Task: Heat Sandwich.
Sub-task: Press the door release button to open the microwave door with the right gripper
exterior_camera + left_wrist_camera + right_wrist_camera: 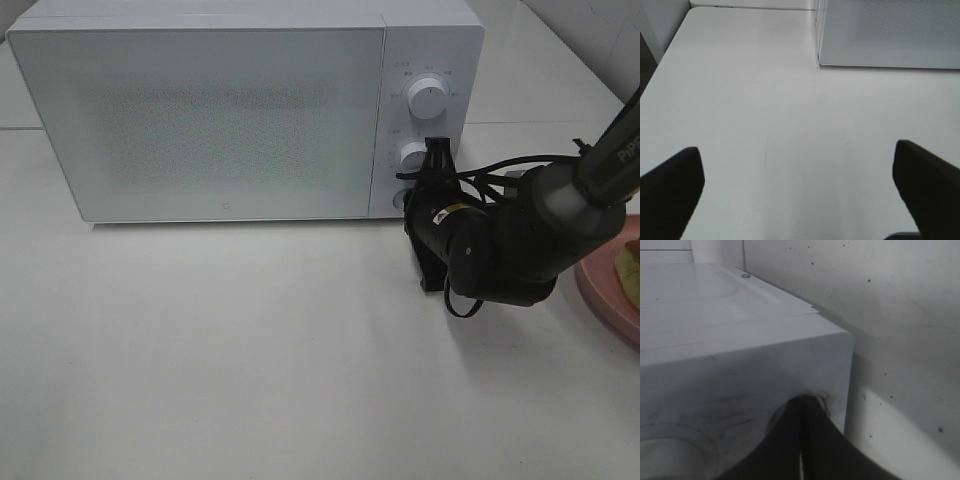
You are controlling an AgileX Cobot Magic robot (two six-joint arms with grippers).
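The white microwave [220,110] stands at the back of the table with its door closed. My right gripper [437,150] is shut, its tips against the control panel beside the lower knob [412,155]. In the right wrist view the shut fingers [802,407] press on the round button at the bottom of the microwave's control panel. At the far right edge a sliver of the sandwich [631,264] lies on a pink plate [603,298]. My left gripper [800,192] hangs open over bare table, nothing between its fingers; it is outside the exterior view.
An upper knob [428,100] sits above the lower one on the panel. The right arm and its cables [500,245] lie between the microwave and the plate. The microwave's lower left corner [890,35] shows ahead of the left gripper. White tabletop [250,350] spreads in front.
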